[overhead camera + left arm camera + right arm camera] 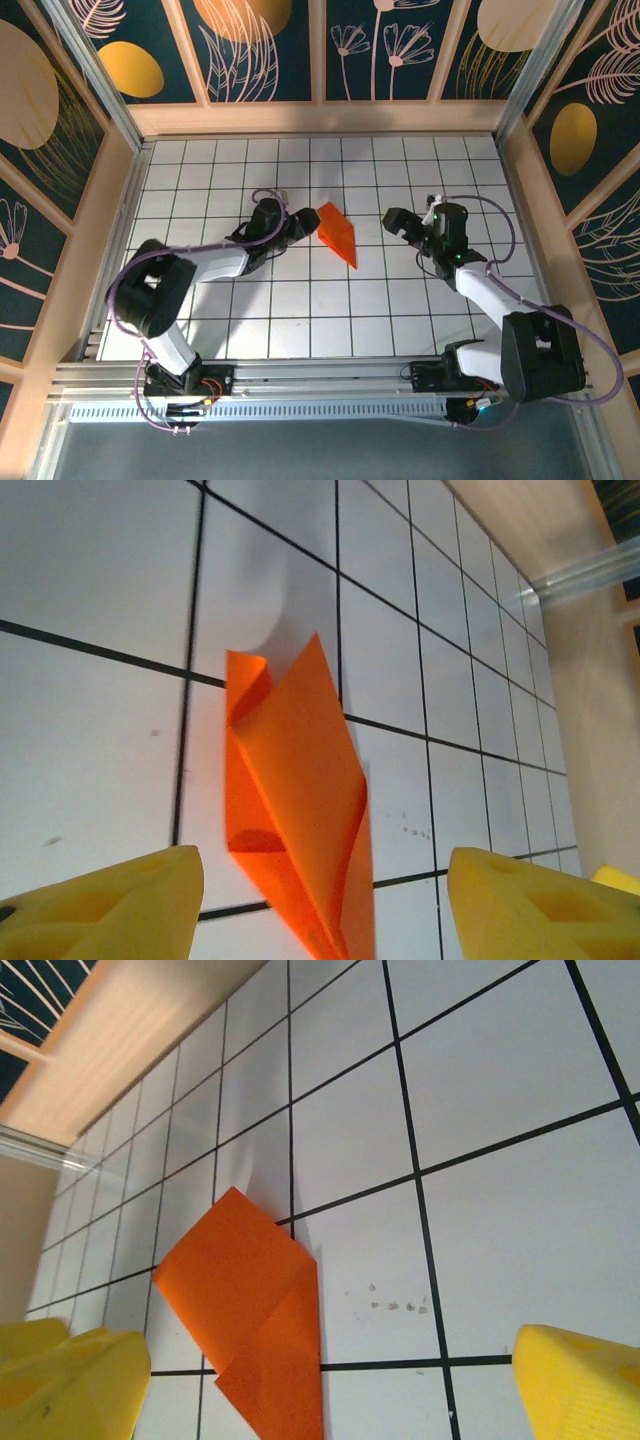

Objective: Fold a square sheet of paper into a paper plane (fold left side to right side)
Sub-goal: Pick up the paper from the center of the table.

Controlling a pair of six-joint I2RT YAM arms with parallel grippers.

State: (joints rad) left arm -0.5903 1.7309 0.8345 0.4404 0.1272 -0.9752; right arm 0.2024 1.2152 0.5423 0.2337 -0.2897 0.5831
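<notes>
The orange paper (338, 236) lies near the middle of the grid table (300, 330), a pointed wedge (one flap lifts a little). The left gripper (303, 223) is just beside it, the right gripper (392, 222) further off — both have fingers wide, holding nothing. This seems a pause between folds — next, one edge must be pinched and its crease pressed flat.
</notes>
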